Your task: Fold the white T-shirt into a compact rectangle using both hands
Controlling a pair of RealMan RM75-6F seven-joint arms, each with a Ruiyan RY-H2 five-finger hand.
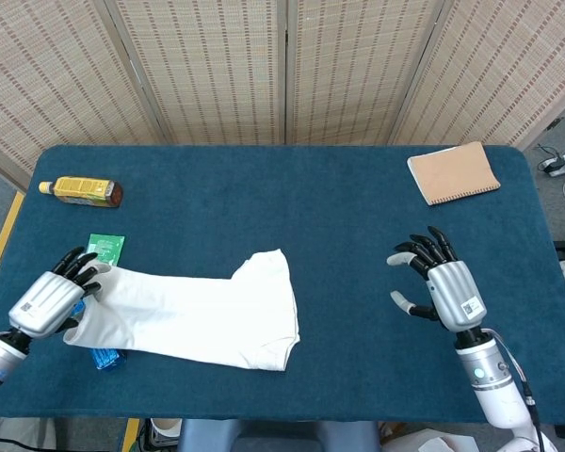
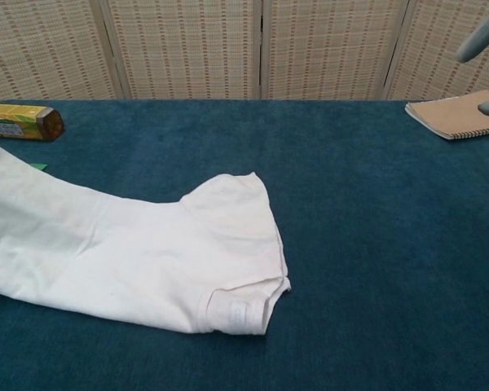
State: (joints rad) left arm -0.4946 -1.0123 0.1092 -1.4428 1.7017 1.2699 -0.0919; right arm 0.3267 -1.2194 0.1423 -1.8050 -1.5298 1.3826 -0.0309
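The white T-shirt lies folded lengthwise as a long strip on the left half of the blue table, its sleeve and collar end toward the middle. The chest view shows the same T-shirt running off the left edge. My left hand grips the shirt's left end near the table's left edge, fingers curled around the cloth. My right hand hovers over bare table at the right, fingers spread, holding nothing; only its fingertips show in the chest view.
A yellow-labelled bottle lies at the far left. A green packet sits just beyond the shirt's left end, and a blue packet peeks out beneath it. A tan notebook rests at the back right.
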